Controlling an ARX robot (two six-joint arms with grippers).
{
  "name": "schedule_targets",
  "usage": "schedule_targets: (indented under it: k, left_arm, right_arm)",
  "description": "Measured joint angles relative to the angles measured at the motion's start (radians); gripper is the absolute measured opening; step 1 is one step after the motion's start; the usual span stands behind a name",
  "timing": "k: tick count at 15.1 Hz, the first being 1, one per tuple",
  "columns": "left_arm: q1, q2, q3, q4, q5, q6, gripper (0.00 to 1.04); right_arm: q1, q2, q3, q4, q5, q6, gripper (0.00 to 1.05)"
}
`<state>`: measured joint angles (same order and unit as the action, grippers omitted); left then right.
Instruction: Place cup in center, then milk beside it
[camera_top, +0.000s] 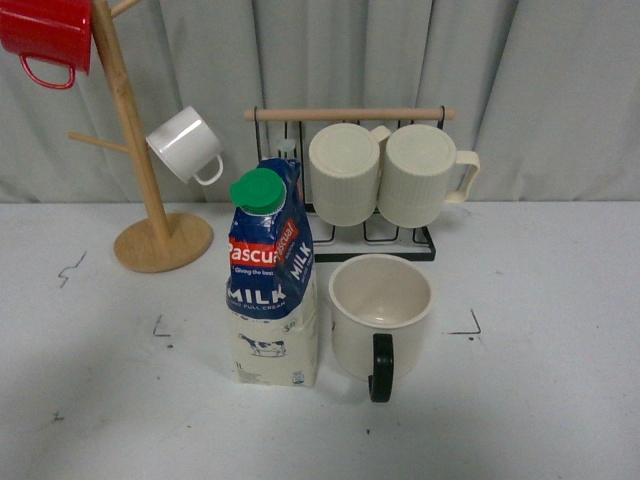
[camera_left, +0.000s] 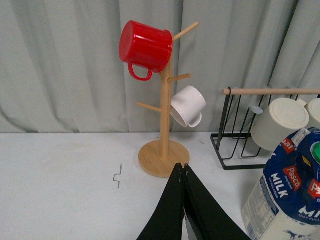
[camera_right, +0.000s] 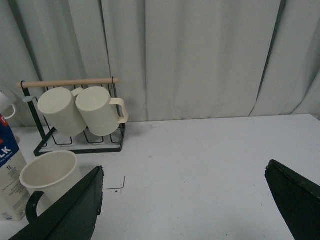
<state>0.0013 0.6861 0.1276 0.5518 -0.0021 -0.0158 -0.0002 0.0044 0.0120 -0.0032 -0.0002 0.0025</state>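
The cup, a wide cream mug with a black loop handle, stands upright in the middle of the white table, handle toward me. It also shows in the right wrist view. The milk, a tall carton with a blue top and green cap, stands upright close against the cup's left side. It shows in the left wrist view and at the edge of the right wrist view. My left gripper is shut and empty, left of the carton. My right gripper is open and empty, right of the cup. Neither arm shows in the front view.
A wooden mug tree at the back left carries a red mug and a small white mug. A black wire rack behind the cup holds two ribbed cream mugs. Grey curtains hang behind. Black corner marks are on the table.
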Motion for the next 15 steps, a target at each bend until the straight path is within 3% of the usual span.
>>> schedule_targets:
  k: [8,9,15]
  left_arm:
    - [0.0,-0.249,-0.087,-0.157,0.0,0.0,0.02]
    - [0.0,-0.258,-0.114,-0.108,0.001,0.0,0.02]
    - [0.0,-0.421,-0.117,-0.288,0.002,0.0,0.02]
  right_arm:
    - [0.0,0.0,0.0,0.0,0.0,0.0,0.98]
    - [0.0,0.0,0.0,0.0,0.0,0.0,0.98]
    - [0.0,0.0,0.0,0.0,0.0,0.0,0.98]
